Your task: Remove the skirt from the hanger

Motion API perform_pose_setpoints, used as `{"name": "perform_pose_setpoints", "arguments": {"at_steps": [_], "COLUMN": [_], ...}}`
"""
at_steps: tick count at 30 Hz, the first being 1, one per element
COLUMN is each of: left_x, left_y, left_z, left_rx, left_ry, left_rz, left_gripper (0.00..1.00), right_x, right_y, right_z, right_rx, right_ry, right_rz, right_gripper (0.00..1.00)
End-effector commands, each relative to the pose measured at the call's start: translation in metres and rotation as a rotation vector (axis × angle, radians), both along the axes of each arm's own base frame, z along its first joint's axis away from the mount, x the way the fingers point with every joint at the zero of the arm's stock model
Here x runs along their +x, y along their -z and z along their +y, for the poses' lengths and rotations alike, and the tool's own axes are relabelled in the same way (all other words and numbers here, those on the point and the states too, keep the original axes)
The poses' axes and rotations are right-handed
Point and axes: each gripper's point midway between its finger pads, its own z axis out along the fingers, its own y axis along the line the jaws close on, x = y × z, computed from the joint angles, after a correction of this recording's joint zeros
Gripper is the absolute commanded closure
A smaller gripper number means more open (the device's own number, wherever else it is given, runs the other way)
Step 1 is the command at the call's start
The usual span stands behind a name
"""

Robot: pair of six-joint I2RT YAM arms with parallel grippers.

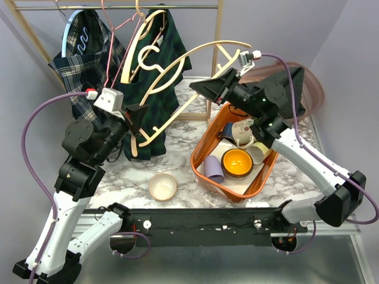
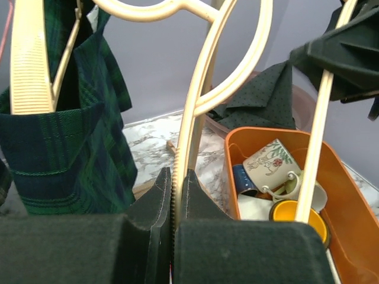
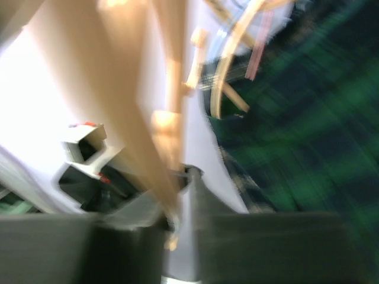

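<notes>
To the left of the orange tub (image 2: 349, 219), the left gripper (image 2: 176, 177) had its jaws pressed tight on a thin bar of the cream hanger (image 2: 204, 89). The green checked skirt (image 2: 65, 154) hung farther left of the tub, on a ribbed cream arm. Up past the tub's far left corner, the right gripper (image 1: 198, 87) sat at the hanger's long bar, but the blurry picture did not show if its jaws were pinching it.

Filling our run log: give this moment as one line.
left gripper: shut on cream plastic hanger | right gripper: at hanger, grip blurred | dark green plaid skirt: still hanging
</notes>
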Motion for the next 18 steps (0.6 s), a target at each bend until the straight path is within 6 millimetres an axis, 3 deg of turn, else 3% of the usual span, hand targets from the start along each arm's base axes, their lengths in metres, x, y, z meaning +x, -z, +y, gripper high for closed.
{"name": "perform_pose_setpoints", "arguments": {"at_steps": [1,3,4,8,12,18], "left_x": [-0.031,-0.045,-0.052,-0.076,-0.094,-0.115], "left_y": [-0.023,-0.027,-0.031,-0.042,-0.053,-0.062], "left_z": [-0.029,-0.039,-0.042,-0.048,-0.055,-0.067], "left_rx": [-0.081,-0.099,-0.114,-0.188,-0.235,-0.302], "left_ry": [0.221,0.308,0.341,0.443,0.538,0.695], "left_rz": [-0.005,-0.007,-0.009,0.0,0.008,0.022], "left_gripper": [0.91,0.7,0.52,0.28,0.27,0.42], "right_x": [-0.023,-0.031,-0.037,-0.059,-0.073,-0.083], "right_y": [-0.035,-0.037,-0.038,-0.045,-0.051,-0.045], "right_z": [-0.008,-0.011,-0.011,-0.016,-0.02,-0.019], "right_rx": [0.135,0.169,0.179,0.227,0.252,0.3], "right_ry": [-0.06,-0.091,-0.119,-0.196,-0.248,-0.348], "right_rz": [-0.14,-0.167,-0.181,-0.256,-0.303,-0.322], "right_gripper": [0.99,0.99,0.99,0.99,0.99,0.99]}}
